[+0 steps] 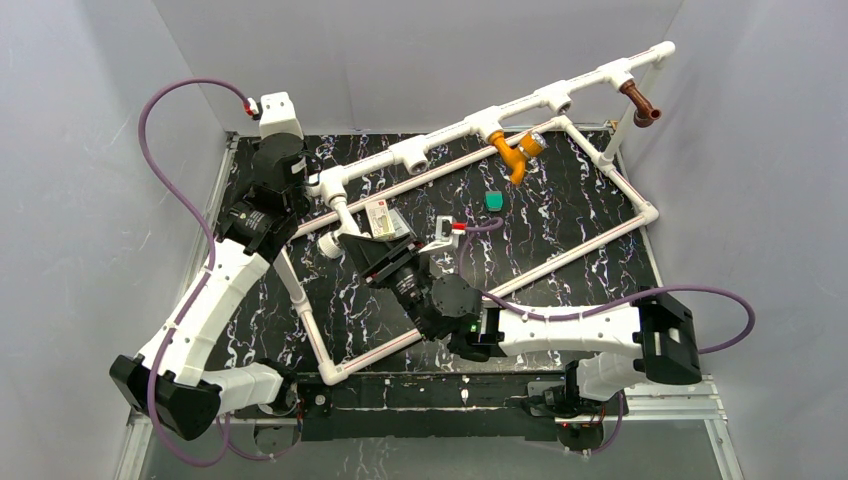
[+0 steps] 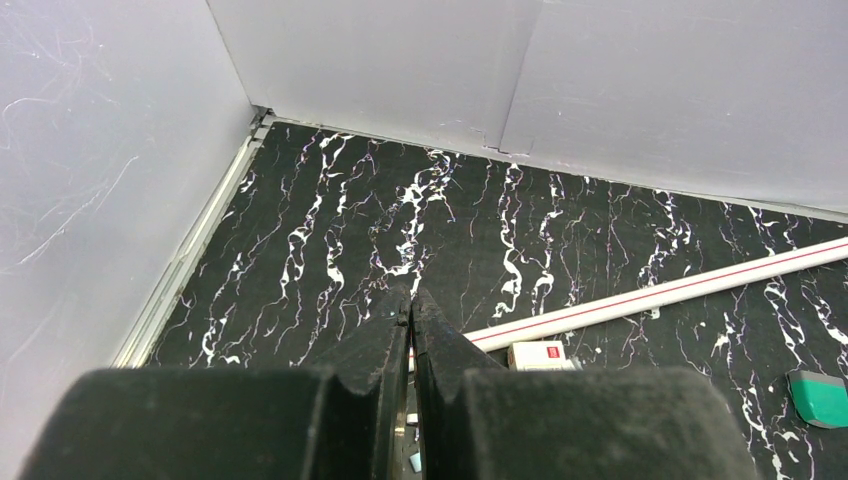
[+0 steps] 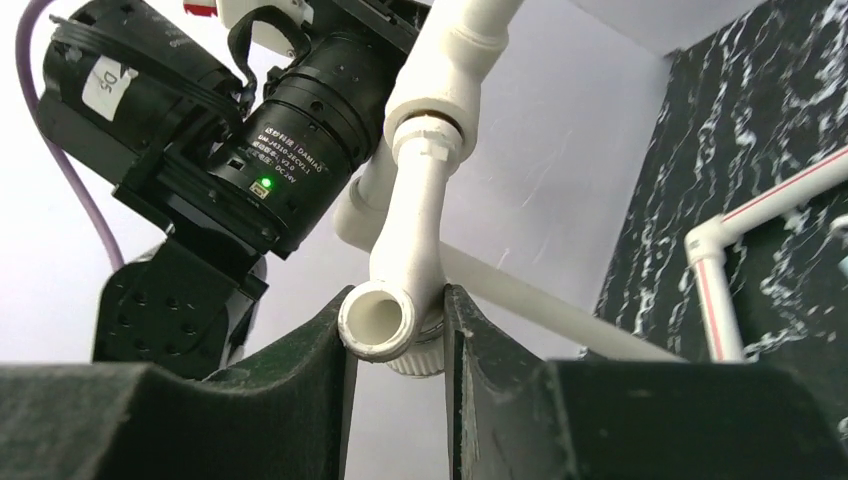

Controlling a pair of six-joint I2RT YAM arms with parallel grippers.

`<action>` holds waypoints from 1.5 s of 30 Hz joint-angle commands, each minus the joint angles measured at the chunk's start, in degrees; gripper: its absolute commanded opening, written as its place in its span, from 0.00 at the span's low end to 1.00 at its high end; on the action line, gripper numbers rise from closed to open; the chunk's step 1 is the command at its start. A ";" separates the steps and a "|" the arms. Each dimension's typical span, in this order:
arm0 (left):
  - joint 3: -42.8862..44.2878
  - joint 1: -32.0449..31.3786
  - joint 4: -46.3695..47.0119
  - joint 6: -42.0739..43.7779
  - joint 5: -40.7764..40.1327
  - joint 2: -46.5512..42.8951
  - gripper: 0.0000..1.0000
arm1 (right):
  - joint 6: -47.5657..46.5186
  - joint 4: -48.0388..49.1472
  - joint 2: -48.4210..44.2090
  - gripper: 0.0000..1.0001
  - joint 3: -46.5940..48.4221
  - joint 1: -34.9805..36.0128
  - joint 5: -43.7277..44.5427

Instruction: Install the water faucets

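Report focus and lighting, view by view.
Top external: even soft light, sharp throughout, pipe frame clearly outlined. Left wrist: marbled tabletop crisp, the shut left tool dark and slightly soft up close. Right wrist: white faucet in focus, right tool dark and shadowed.

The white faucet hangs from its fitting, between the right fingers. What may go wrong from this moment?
1. The right gripper flanks the white faucet very closely. A crooked retreat may drag it loose from the T-fitting if it is not fully seated.
2. The left arm sits right beside that fitting, so the arms may collide.
3. A knock may shift the pipe frame, which carries the orange faucet and brown faucet.
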 commanded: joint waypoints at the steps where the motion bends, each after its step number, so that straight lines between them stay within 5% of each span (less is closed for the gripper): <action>1: -8.97 -2.63 -24.17 0.01 8.73 6.25 0.03 | 22.45 4.78 -4.70 0.01 0.68 -0.60 4.15; 8: -9.20 -2.66 -24.04 0.01 8.82 5.92 0.03 | 24.26 4.68 -5.47 0.01 -0.31 -0.60 3.90; 15: -9.44 -2.63 -24.00 -0.10 8.51 5.37 0.04 | 22.14 3.69 -5.25 0.31 -1.46 -0.67 3.70; 28: -9.52 -2.63 -23.80 0.01 8.57 5.80 0.04 | 9.76 4.24 -8.45 0.63 -4.14 -0.60 -0.99; 36: -9.24 -2.72 -24.03 0.08 8.51 6.27 0.04 | -7.16 -0.13 -11.41 0.66 -4.07 -0.60 -5.00; 45: -9.13 -2.90 -24.15 0.10 8.34 6.64 0.04 | -39.85 -5.05 -15.41 0.68 -2.64 -0.63 -13.32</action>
